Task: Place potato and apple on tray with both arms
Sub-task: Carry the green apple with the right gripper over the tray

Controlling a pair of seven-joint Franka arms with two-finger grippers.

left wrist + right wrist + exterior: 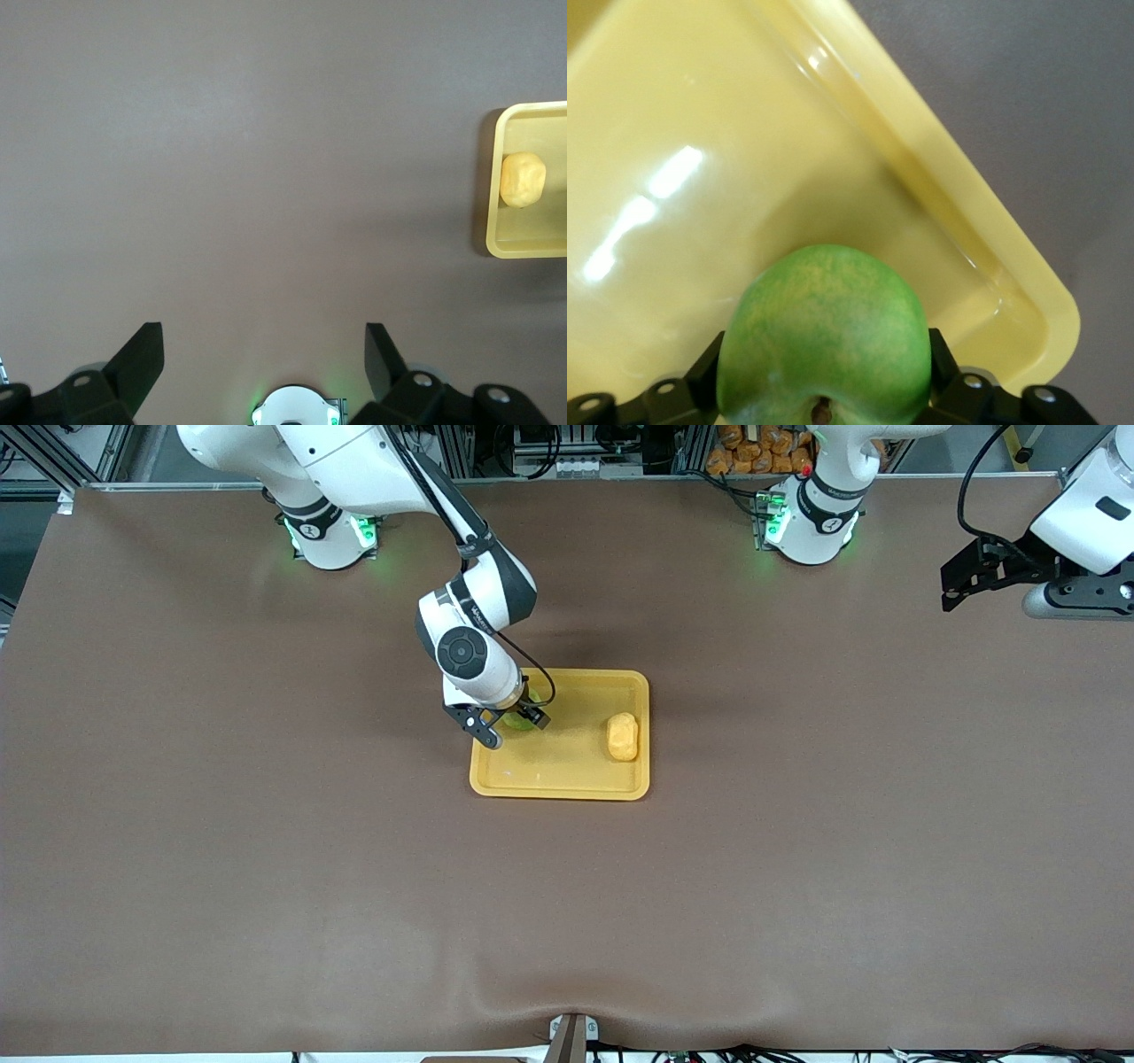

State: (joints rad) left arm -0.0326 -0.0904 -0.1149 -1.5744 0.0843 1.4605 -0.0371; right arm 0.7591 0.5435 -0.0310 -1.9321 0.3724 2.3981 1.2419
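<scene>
The right gripper's [824, 403] fingers [700, 372] clasp the apple [824, 341] across its round sides, stem dimple facing the wrist camera, low over the tray [567, 775] at its right-arm end. It is likely firm, smooth and light, so a grip across the widest part suits it. The potato [622, 736] lies in the tray's other end, long axis running toward the front camera. The left gripper [264, 363] waits, fingers spread, over bare surface [266, 159].

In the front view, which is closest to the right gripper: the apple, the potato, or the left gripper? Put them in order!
From the right gripper:
1. Apple, held between its fingers over the tray.
2. Potato, on the tray's end toward the left arm.
3. Left gripper, up by the table's left-arm end.
</scene>
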